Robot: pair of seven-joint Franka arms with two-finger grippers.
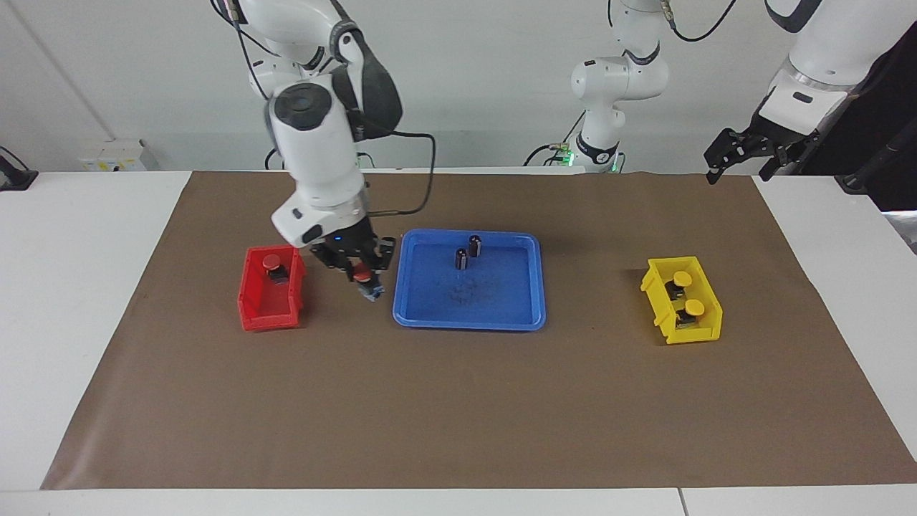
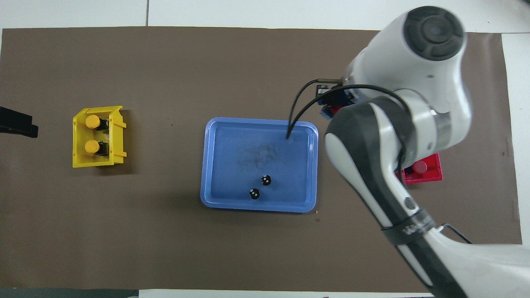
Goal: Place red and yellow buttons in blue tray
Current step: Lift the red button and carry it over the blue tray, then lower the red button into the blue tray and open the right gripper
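My right gripper point(image 1: 364, 276) is shut on a red button point(image 1: 362, 272) and holds it in the air over the mat, between the red bin point(image 1: 271, 309) and the blue tray point(image 1: 469, 324). In the overhead view the arm hides this gripper, and only a bit of the held red button point(image 2: 334, 110) shows beside the blue tray point(image 2: 215, 165). Another red button point(image 1: 271, 263) point(image 2: 420, 167) sits in the red bin. Two yellow buttons point(image 1: 681, 279) point(image 1: 694, 308) sit in the yellow bin point(image 1: 706, 328). My left gripper point(image 1: 741, 168) waits open, raised at the left arm's end of the table.
Two capless black cylinders point(image 1: 475, 245) point(image 1: 462, 258) stand in the tray, in the part nearer to the robots. A brown mat point(image 1: 458, 416) covers the table. The red bin point(image 2: 430, 178) and the yellow bin point(image 2: 78, 140) stand at the two ends, with the tray between them.
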